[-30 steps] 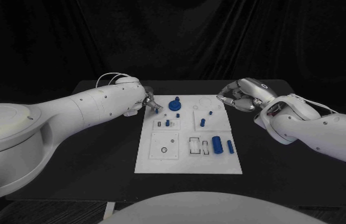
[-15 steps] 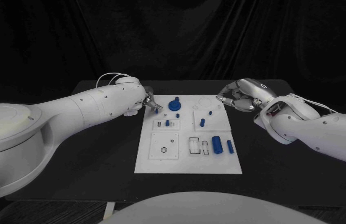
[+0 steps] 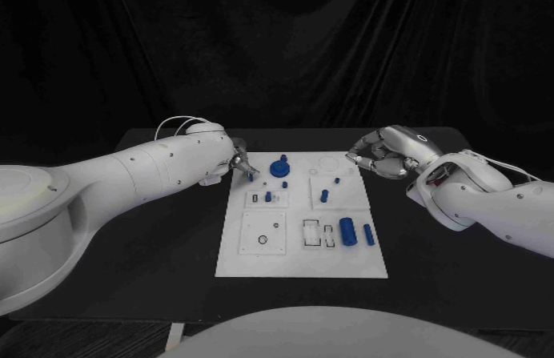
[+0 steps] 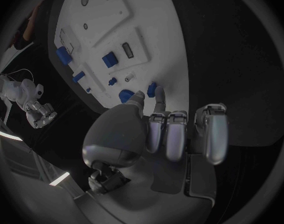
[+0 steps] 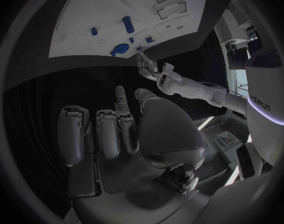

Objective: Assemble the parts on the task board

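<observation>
No movement can be made out since the earlier frames: both arms and every part are found where they were. The silver left hand (image 3: 238, 163) is held at the far left corner of the flat white rectangular task board (image 3: 347, 262), its white arm reaching in low across the black table (image 3: 138, 246). A small blue peg (image 4: 151, 88) stands, not yet pinched, between its thumb and one fingertip, near the board's edge, while the other fingers (image 4: 168, 134) are curled together. The silver right hand (image 3: 379, 158) is poised off the board's far right corner, touching nothing; its fingers (image 5: 108, 132) are curled in on nothing. A round blue knob with a stem (image 3: 279, 166) is seen standing near the small peg. Two smooth blue cylinders (image 3: 349, 231) are seen lying side by side on the board's near right part, beside rectangular recesses.
</observation>
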